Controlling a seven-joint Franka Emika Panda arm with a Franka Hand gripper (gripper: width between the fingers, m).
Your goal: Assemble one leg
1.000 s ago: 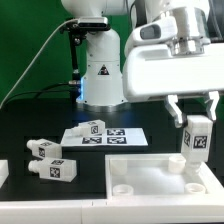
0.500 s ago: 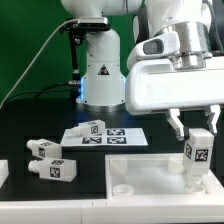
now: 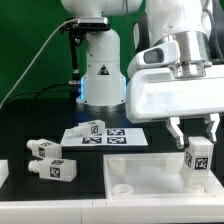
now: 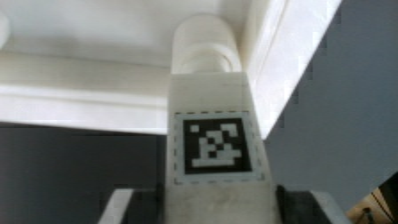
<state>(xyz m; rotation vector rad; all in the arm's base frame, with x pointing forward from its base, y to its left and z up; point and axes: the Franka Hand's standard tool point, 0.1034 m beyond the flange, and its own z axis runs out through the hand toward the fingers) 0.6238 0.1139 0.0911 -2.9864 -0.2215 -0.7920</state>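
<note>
My gripper (image 3: 197, 131) is shut on a white leg (image 3: 197, 160) with a black-and-white tag, holding it upright over the near right corner of the large white square tray piece (image 3: 140, 176). The leg's lower end is at the corner socket. In the wrist view the leg (image 4: 217, 120) runs between my two fingers (image 4: 134, 207) toward the white tray piece (image 4: 80, 90). Three more legs lie on the table: one (image 3: 92, 127) on the marker board, two (image 3: 45, 150) (image 3: 55, 169) at the exterior view's left.
The marker board (image 3: 110, 135) lies flat behind the tray piece. The robot base (image 3: 98, 70) stands at the back with a cable at the exterior view's left. A white part (image 3: 3, 175) shows at the left edge.
My gripper has moved down and slightly to the exterior view's right with the leg, bringing its lower end down to the tray piece's corner.
</note>
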